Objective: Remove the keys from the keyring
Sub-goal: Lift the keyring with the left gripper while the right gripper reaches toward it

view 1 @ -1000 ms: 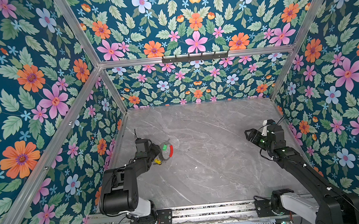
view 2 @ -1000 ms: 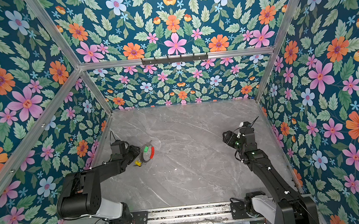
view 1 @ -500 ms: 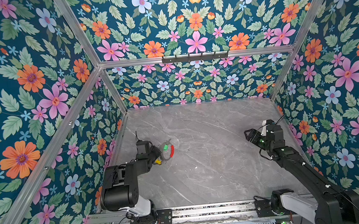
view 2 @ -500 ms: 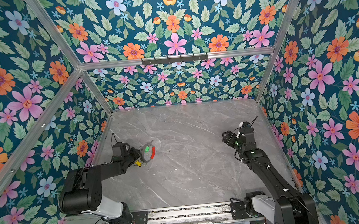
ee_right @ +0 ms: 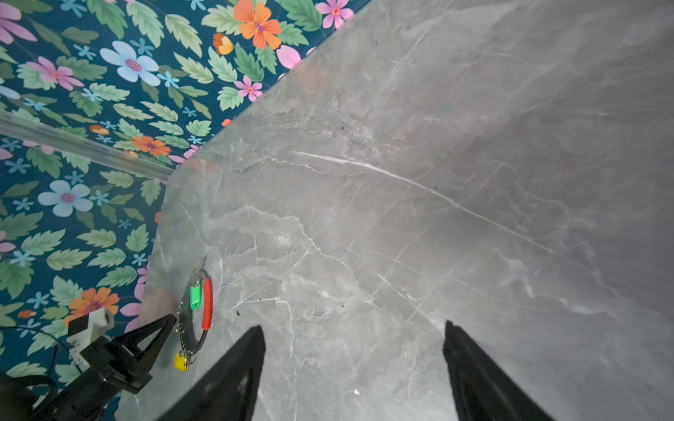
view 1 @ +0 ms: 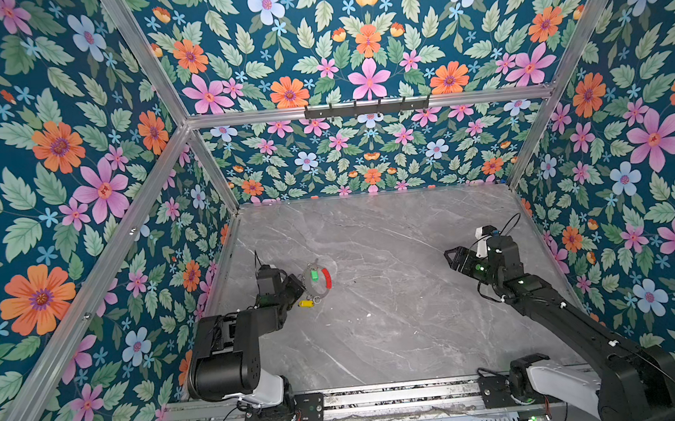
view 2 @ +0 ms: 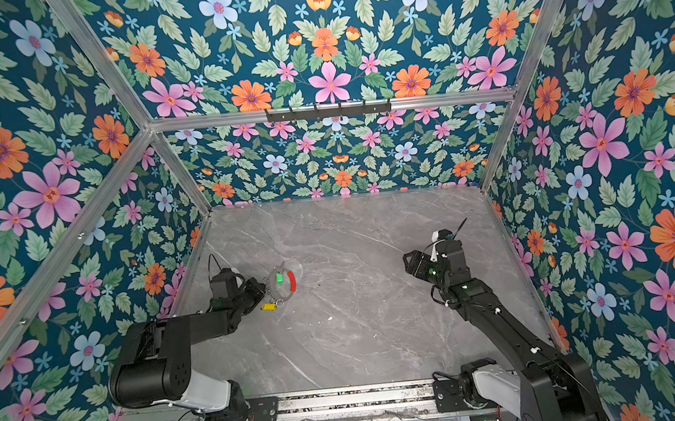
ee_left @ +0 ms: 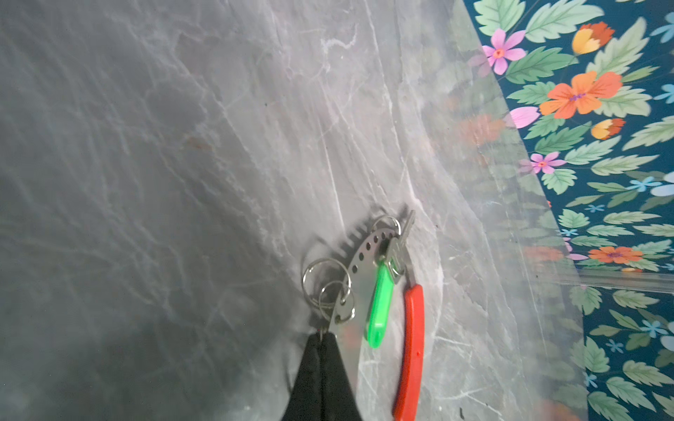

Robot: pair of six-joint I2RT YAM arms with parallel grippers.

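Green-tagged key points away from closed left gripper.

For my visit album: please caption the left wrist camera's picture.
Left jaws shut on the keyring, green-tagged key and red sleeve alongside, over grey marble.

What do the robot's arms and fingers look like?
The left arm and right arm are matte black, with white housings at the base. The right arm carries small green lights, thin black cables and a white wrist mount. The fingers are black, flat and pointed.
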